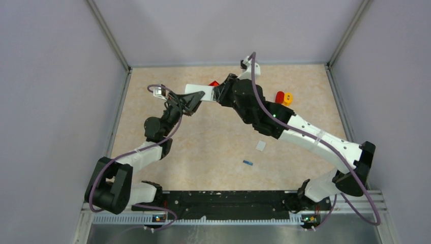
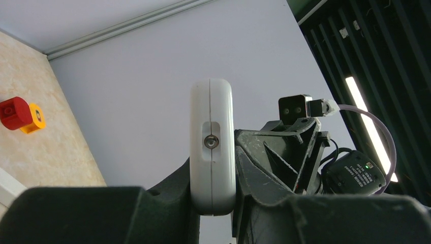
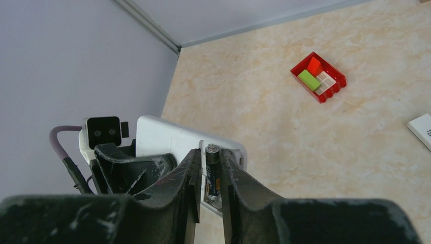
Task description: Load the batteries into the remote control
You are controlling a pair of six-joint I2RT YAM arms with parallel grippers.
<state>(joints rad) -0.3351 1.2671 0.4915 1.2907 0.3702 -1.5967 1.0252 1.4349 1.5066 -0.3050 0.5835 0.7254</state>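
On the table (image 1: 203, 152), nearest the arm bases, a blue battery (image 1: 247, 162) lies alone on the marbled surface, well apart from both grippers, and a small white flat piece (image 1: 260, 146) sits just beyond it to the right. Farther in, the two arms meet above the middle of the table. The left gripper (image 2: 213, 193) is clamped on the white remote control (image 2: 212, 117), one finger pressed to each broad face, holding it off the surface with its end toward the right arm. The right gripper (image 3: 209, 162) reaches in from the other side, its fingers nearly together and flanking a dark battery (image 3: 212, 175) that lies lengthwise in the remote's open compartment; whether the fingers press on the battery or only stand just beside it I cannot tell. Beyond the grippers, toward the back wall, a red tray (image 3: 318, 76) holding green, red and white blocks rests on the table, and a red and yellow pair of blocks (image 1: 283, 97) sits off to the right
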